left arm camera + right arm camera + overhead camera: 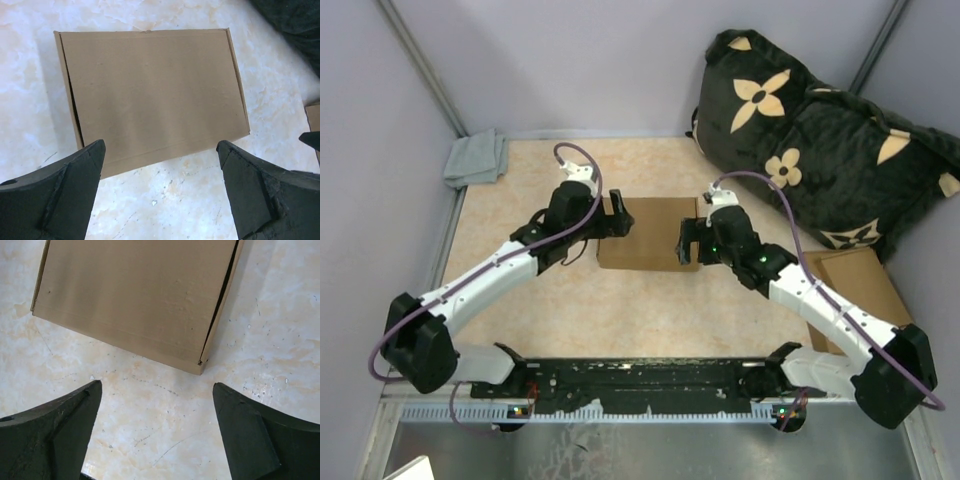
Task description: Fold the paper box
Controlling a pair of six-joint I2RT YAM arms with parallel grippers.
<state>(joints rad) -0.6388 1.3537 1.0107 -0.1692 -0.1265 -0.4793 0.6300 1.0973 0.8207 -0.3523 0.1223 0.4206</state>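
The paper box is plain brown cardboard, closed into a flat rectangular box, lying on the marbled tabletop between the two arms. It fills the upper part of the left wrist view and of the right wrist view. My left gripper is at the box's left edge, open and empty. My right gripper is at the box's right edge, open and empty. In the right wrist view the fingertips are over bare table just short of the box.
A big black cushion with tan flower shapes lies at the back right. A brown cardboard piece lies at the right, under the right arm. A grey cloth sits at the back left corner. Walls enclose the table.
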